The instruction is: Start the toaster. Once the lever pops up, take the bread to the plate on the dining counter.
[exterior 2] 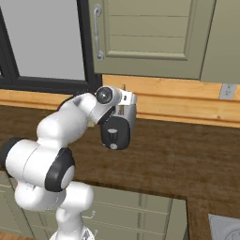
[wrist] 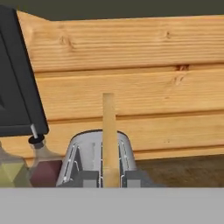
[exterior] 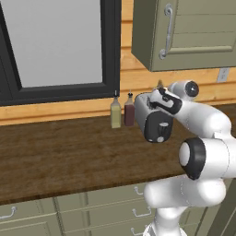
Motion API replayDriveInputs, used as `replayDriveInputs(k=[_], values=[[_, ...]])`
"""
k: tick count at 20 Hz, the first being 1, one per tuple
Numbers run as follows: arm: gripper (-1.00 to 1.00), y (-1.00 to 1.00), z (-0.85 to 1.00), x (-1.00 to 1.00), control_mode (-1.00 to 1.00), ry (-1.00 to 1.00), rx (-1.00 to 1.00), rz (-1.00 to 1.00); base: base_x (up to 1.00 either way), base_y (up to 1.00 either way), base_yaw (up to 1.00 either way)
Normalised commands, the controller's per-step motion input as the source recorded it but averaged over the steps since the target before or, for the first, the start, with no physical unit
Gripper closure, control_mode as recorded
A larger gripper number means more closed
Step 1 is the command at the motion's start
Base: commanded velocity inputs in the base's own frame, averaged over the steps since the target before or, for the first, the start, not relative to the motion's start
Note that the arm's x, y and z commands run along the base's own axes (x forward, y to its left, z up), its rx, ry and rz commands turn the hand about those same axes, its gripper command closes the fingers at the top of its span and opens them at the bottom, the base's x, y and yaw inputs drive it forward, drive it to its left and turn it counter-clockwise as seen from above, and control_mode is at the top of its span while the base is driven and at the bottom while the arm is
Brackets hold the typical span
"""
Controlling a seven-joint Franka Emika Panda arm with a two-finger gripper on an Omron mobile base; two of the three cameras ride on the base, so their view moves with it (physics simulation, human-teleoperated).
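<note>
- The toaster (wrist: 98,159) stood on the dark wood counter (exterior: 60,152) against the plank wall, its lower half cut off in the hand view.
- The bread (wrist: 109,140) stood upright, edge-on, in the toaster's slot, rising above the top.
- In both base views the arm's wrist covered the toaster's top, leaving the dark end (exterior: 158,126) (exterior 2: 116,131) showing.
- Two bottles, one yellowish (exterior: 115,113) and one dark red (exterior: 129,112), stood just beside it.
- The gripper's fingers were hidden, so I cannot tell their spread.

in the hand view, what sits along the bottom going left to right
yellowish bottle → dark red bottle → left side of the toaster → bread standing in its slot → bare wood counter
</note>
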Motion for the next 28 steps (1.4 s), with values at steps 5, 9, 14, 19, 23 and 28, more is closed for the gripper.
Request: replayDriveInputs(k=[5,9,14,19,23,28], values=[[1.00,-0.02,0.59,-0.49,-1.00,-0.09,0.00,0.00,0.00,0.00,0.00],[1.00,0.00,0.49,-0.55,-1.00,0.00,0.00,-0.03,0.00,0.00,0.00],[1.00,-0.01,0.64,-0.94,-1.00,0.03,0.04,-0.01,0.00,0.00,0.00],[1.00,0.00,0.62,-0.91,-1.00,0.27,0.03,-0.05,0.00,0.00,0.00],[1.00,0.00,0.08,-0.79,-1.00,0.41,0.01,-0.05,0.00,0.00,0.00],[1.00,0.00,-0.04,-0.80,-1.00,0.08,0.01,-0.01,0.00,0.00,0.00]])
